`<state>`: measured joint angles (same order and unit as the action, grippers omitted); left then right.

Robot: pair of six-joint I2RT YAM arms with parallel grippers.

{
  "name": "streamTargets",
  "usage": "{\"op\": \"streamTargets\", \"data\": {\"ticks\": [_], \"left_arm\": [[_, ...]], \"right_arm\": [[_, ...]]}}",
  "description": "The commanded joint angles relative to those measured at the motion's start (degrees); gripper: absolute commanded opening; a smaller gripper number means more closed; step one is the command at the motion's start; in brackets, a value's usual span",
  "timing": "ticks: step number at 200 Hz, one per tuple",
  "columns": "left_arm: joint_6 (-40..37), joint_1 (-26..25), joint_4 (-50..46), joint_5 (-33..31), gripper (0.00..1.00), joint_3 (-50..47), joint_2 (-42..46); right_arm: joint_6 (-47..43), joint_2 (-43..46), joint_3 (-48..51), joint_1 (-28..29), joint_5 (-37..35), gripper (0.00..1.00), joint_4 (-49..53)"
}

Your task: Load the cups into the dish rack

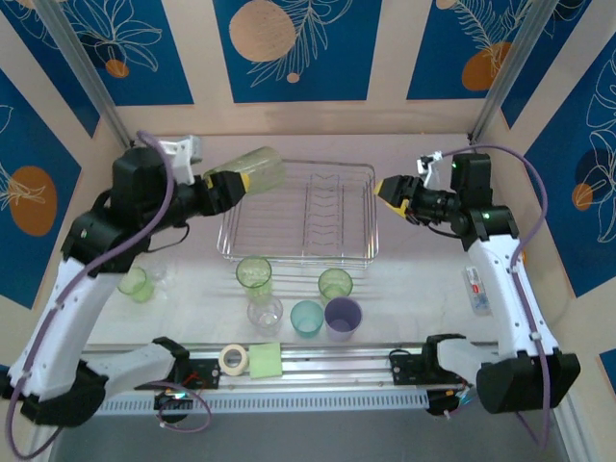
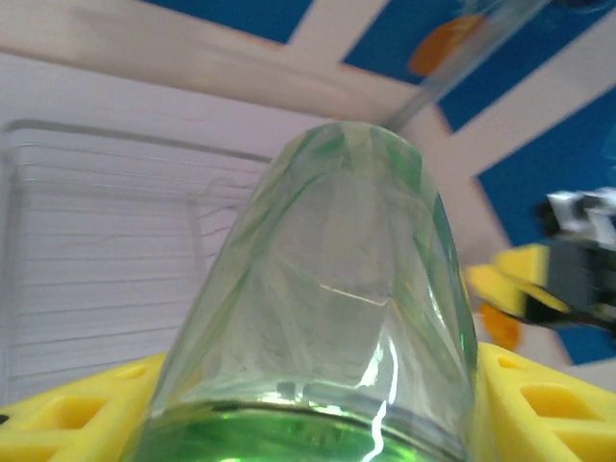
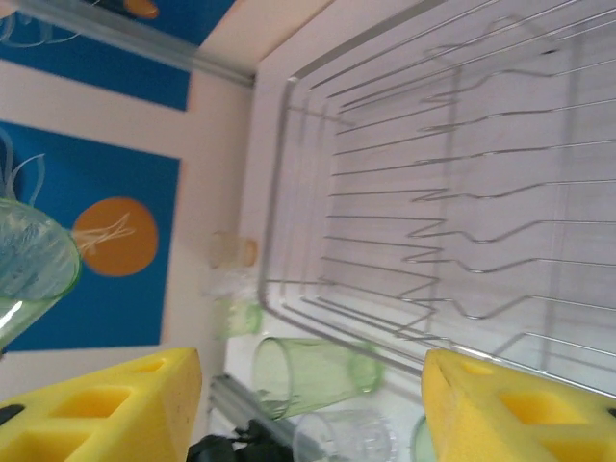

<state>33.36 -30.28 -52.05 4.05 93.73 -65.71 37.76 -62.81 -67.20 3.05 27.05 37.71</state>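
My left gripper (image 1: 239, 182) is shut on a light green cup (image 1: 260, 169), held on its side above the far-left corner of the dish rack (image 1: 361, 252). In the left wrist view the cup (image 2: 327, 289) sits between the yellow fingers (image 2: 67, 414) of that gripper (image 2: 318, 423). My right gripper (image 1: 392, 191) hovers open and holds nothing at the rack's right edge. The right wrist view looks down past this gripper (image 3: 308, 404) onto the rack (image 3: 289, 144). Two light green cups (image 1: 254, 273) (image 1: 335, 283), a clear cup (image 1: 265, 313), a teal cup (image 1: 307, 318) and a lavender cup (image 1: 344, 318) stand in front of the rack.
A light green cup (image 1: 136, 283) and a clear cup (image 1: 162, 272) stand at the left under my left arm. A white tape roll (image 1: 233, 358) and a yellow-green pad (image 1: 266, 360) lie at the near edge. A small white object (image 1: 474, 289) lies at the right.
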Motion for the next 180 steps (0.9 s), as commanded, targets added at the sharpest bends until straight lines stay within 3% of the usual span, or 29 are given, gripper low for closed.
{"op": "streamTargets", "data": {"ticks": [1, 35, 89, 130, 180], "left_arm": [[-5.4, -0.3, -16.4, -8.8, 0.0, 7.1, -9.7], [-9.1, -0.5, -19.2, -11.7, 0.0, 18.7, -24.9], [-15.5, -1.2, -31.7, -21.4, 0.0, 46.6, -52.4], [-16.6, -0.9, -31.8, -24.7, 0.0, 50.3, -60.6], [-16.9, 1.8, -32.5, -20.2, 0.0, 57.6, -68.5]], "right_arm": [[-4.7, 0.7, 1.9, -1.6, -5.7, 0.65, 6.7], [-8.4, -2.9, 2.1, -3.0, -8.1, 0.67, 10.3], [-11.6, -3.9, 4.0, -2.0, -12.6, 0.68, 12.0], [-12.6, -4.1, 5.8, -0.5, -15.3, 0.68, 12.4], [-13.2, -4.8, 5.9, 2.7, -18.1, 0.7, 12.0]]}}
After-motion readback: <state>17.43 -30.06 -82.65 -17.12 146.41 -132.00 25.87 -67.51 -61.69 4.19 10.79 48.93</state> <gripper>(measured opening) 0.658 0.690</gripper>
